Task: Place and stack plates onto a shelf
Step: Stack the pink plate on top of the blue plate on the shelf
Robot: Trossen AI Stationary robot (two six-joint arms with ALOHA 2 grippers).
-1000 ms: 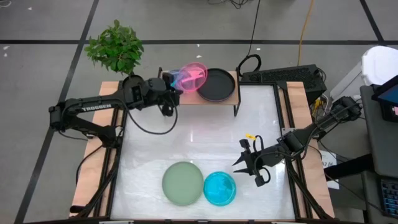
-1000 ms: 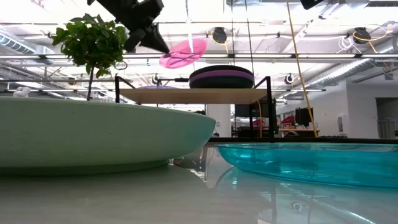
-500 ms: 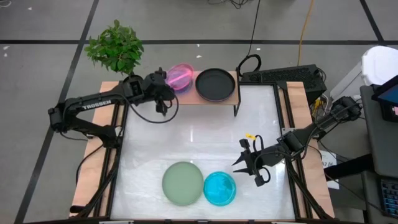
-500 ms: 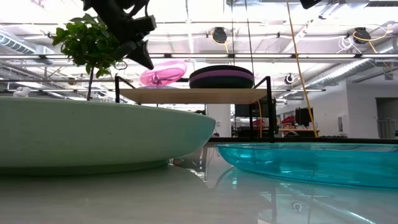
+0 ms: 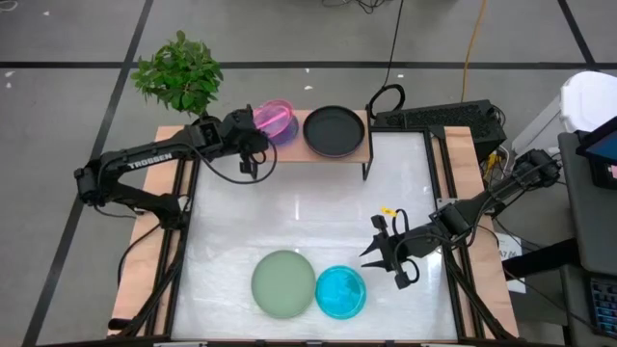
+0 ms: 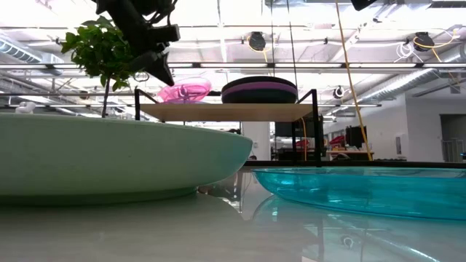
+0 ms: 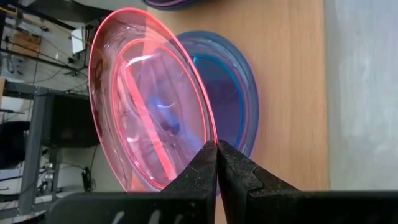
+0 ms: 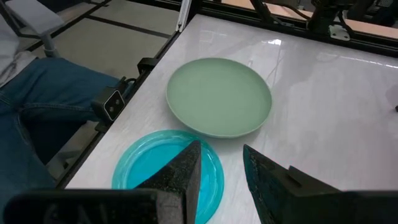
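A translucent pink plate [image 5: 274, 120] hangs tilted over the left half of the shelf [image 5: 359, 152], just above a blue-tinted plate [image 7: 239, 93] that lies on the wooden top. My left gripper [image 7: 216, 146] is shut on the pink plate. A stack of dark plates [image 5: 335, 130] with a purple one between them [image 6: 259, 89] sits on the shelf's right half. A sage green plate [image 5: 283, 283] and a cyan plate [image 5: 340, 292] lie flat near the table's near edge. My right gripper [image 5: 386, 260] hovers open beside them, with nothing between its fingers. My left gripper pinches the pink plate's rim [image 7: 211, 138] between its two fingertips, on the side toward the table's left. The fingers slant down from the left. The plate is tilted, with its held side higher [image 6: 166, 86]. Whether its far edge rests on the plate below, I cannot tell.
A potted plant [image 5: 180, 72] stands beyond the table's far left corner. A keyboard [image 5: 439, 118] lies at the far right. A person's legs in jeans [image 8: 37, 106] are beside the near edge. White table surface [image 5: 308, 207] lies between the shelf and the near plates.
My left gripper has gone toward the table's left edge and down, rolling as it went. It carried the pink plate away from the dark stack to just above the shelf's left half. The plate has tipped from steeply tilted toward flat.
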